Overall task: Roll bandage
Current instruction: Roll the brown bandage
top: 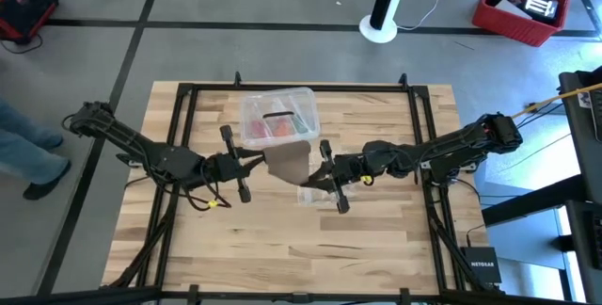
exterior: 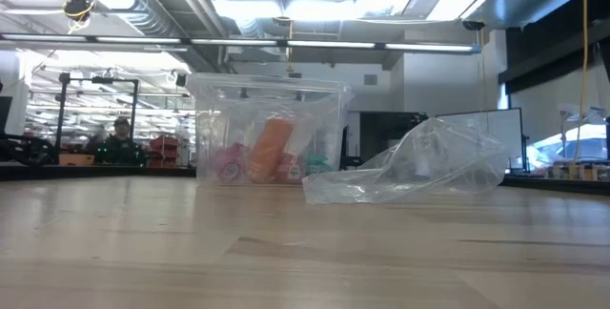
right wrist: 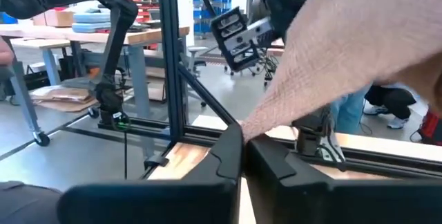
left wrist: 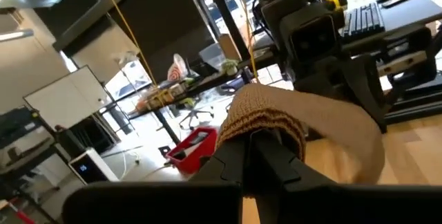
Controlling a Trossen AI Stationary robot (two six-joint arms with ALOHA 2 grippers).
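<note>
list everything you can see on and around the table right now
bandage: one, brown-tan, held off the table between the two grippers at the table's middle
clear plastic box: one, clear with red and orange contents, on the table behind the bandage
clear plastic bag: one, crinkled and clear, lying on the table beside the box
table: one, light wood with a black frame
red crate: one, on the floor beyond the table's far right corner
white stand base: one, on the floor behind the table
person: one, blue trousers and dark shoes, standing left of the table
left gripper: one, dark, shut on the bandage's left end
right gripper: one, dark, shut on the bandage's right end
</note>
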